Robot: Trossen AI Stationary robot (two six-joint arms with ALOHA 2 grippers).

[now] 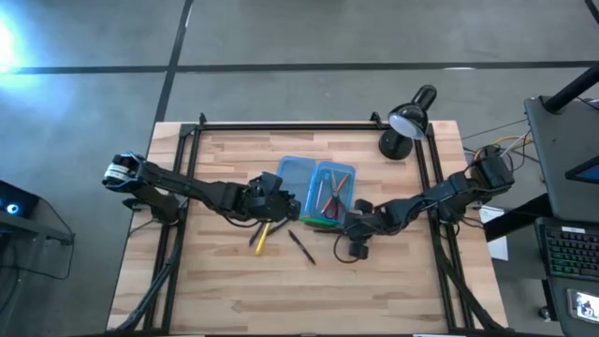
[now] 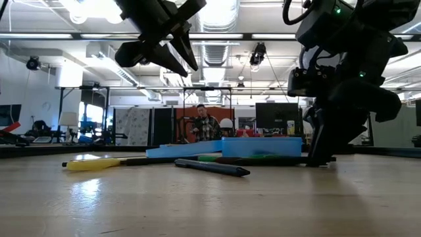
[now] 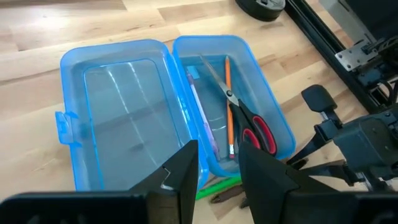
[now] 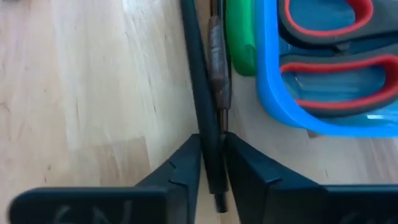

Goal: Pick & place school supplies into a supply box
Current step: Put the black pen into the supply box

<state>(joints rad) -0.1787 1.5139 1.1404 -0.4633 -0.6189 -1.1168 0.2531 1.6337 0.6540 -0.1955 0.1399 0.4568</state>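
One blue box (image 1: 316,192) lay open in the middle of the table (image 1: 234,290), its two halves side by side. In the right half I counted one pair of scissors (image 3: 250,126) with red handles, one orange pencil (image 3: 228,99) and one pink pen (image 3: 204,121); the left half held nothing that I could see.

Outside the box there were six more thin items. A yellow pen (image 1: 263,238) and a dark one lay near the left gripper, one black pen (image 1: 301,247) lay alone nearer the front, and a green pen (image 4: 240,37) and a brown pencil (image 4: 218,59) lay along the near wall of the box.

The right wrist view showed what the high view did not: the right gripper (image 4: 212,163) was low at the table, its fingers clenched on a black pen (image 4: 202,93) lying just beside the brown pencil.

The left gripper (image 3: 217,171) hovered above the box, fingers parted a little and holding nothing.

In the low view the box contents were hidden behind its wall, and a person sat far behind in the room. A black lamp (image 1: 408,120) stood at the far right corner.
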